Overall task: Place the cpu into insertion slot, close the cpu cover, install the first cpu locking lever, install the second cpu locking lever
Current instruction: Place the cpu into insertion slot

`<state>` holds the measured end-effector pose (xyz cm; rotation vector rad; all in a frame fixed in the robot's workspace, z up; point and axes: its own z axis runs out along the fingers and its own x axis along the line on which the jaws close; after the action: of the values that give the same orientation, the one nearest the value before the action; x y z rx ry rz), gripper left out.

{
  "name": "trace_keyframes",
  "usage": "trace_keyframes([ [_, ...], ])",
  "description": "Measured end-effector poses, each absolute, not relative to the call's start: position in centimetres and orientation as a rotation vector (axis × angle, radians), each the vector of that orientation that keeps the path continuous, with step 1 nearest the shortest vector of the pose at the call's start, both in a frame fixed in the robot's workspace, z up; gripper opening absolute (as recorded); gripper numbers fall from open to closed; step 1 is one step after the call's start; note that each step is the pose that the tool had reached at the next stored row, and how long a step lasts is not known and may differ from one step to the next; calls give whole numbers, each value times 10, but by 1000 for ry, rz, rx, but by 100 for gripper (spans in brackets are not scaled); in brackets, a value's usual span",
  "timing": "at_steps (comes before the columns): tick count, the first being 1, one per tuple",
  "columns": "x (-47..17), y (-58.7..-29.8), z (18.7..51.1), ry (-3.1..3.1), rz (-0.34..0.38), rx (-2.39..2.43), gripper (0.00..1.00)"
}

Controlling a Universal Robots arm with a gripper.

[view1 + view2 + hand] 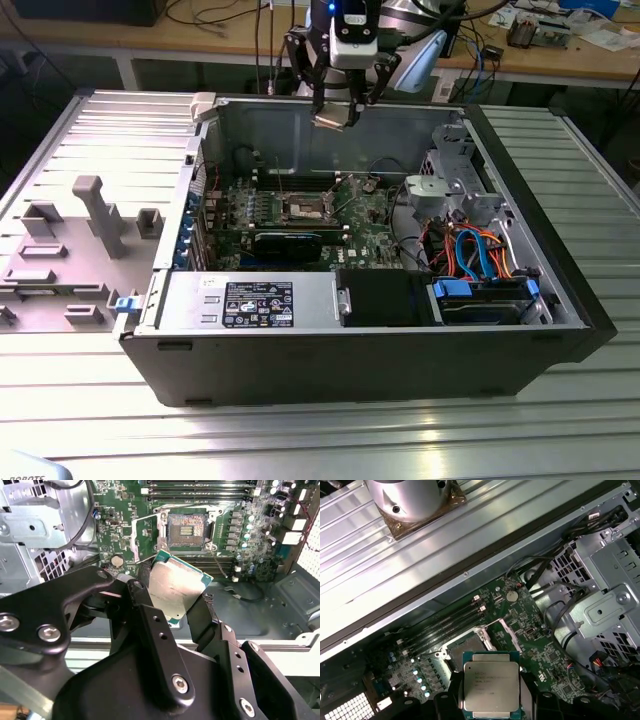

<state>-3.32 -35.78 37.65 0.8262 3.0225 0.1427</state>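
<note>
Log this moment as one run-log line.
claw: shut on cpu | cpu: held above motherboard, not seated | insertion slot: empty, uncovered

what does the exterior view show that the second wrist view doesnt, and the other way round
Exterior view: the whole open computer case on the slatted metal table, a grey fixture tray at the exterior view's left, and blue and orange cables by the drive bay.
Second wrist view: close up, the black fingers clamp the cpu by its edges, and there is a coin cell on the board.
Both: the gripper holding the cpu above the green board, with the insertion slot empty.
</note>
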Motion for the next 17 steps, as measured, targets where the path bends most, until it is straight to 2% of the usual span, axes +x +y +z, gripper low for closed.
trace_keyframes([
  [17,-33,-358,376,2981,138,952,54],
])
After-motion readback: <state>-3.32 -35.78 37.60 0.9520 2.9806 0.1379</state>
